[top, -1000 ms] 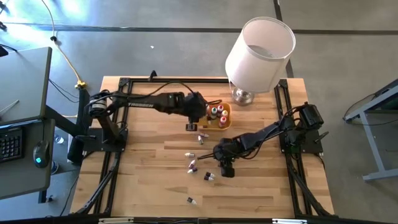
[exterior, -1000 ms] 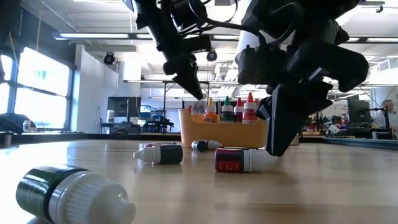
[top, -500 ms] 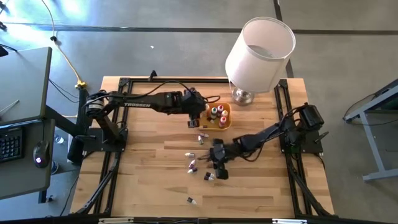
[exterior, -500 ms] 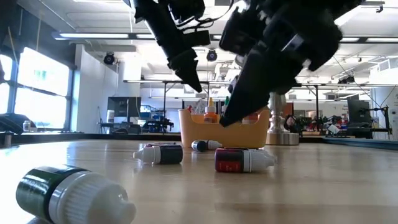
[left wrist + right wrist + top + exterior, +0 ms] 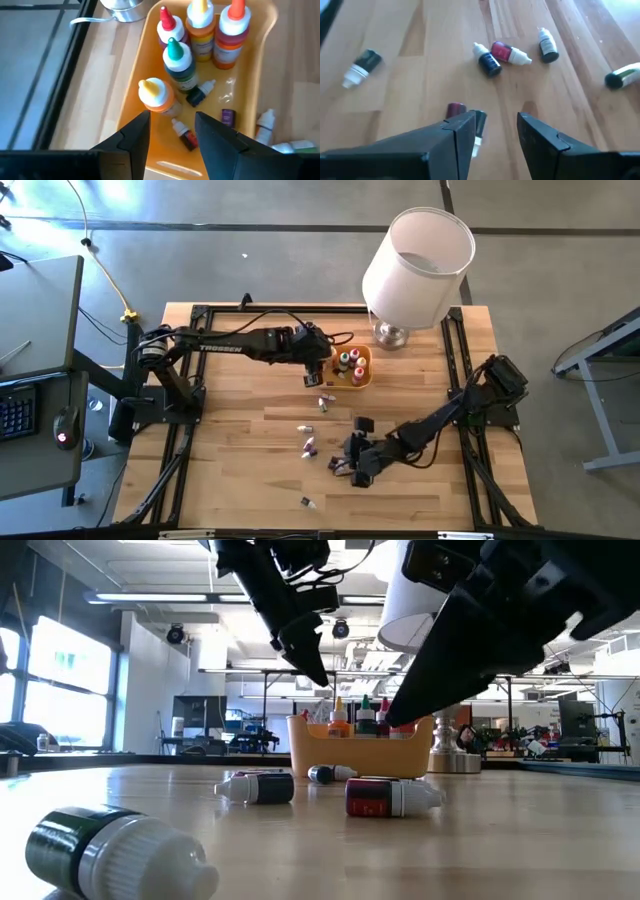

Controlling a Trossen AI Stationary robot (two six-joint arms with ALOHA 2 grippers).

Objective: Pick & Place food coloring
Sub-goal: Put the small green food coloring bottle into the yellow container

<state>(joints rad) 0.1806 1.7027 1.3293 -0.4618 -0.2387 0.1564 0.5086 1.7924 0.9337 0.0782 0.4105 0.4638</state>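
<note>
Left hand [image 5: 170, 137]: dark two-finger hand on the left arm, fingers spread with nothing between them, poised above the near end of the orange plastic tray [image 5: 255, 60].

Orange plastic tray: directly below and ahead of the left hand, on the pale wooden worktop [image 5: 240, 480]. It holds upright squeeze bottles: a yellow-capped orange bottle [image 5: 156, 96] closest to the fingers, a green-capped dark green bottle [image 5: 179, 65] beyond it, then a red-capped bottle [image 5: 167, 26], a yellow bottle [image 5: 200, 27] and an orange-red bottle [image 5: 231, 35] farthest from the hand. Three tiny bottles lie on the tray floor: a dark white-capped one [image 5: 199, 93], a red one [image 5: 184, 136] and a purple one [image 5: 228, 116].

Loose food coloring bottles on the worktop: two lie just outside the tray, beside the left hand [image 5: 265, 125]. A cluster lies between the two hands [image 5: 308, 442].

Right hand [image 5: 495, 130]: dark two-finger hand, fingers parted and holding nothing, low over the worktop. A dark red bottle with a white cap [image 5: 466, 117] lies just under its fingertips. Ahead of it lie a dark blue bottle [image 5: 487, 61], a red bottle [image 5: 507, 52] touching it, and a dark bottle [image 5: 547, 46]. A dark green bottle [image 5: 362, 65] lies well off to one side.

White lampshade on a metal base [image 5: 418, 255]: stands beyond the tray.
</note>
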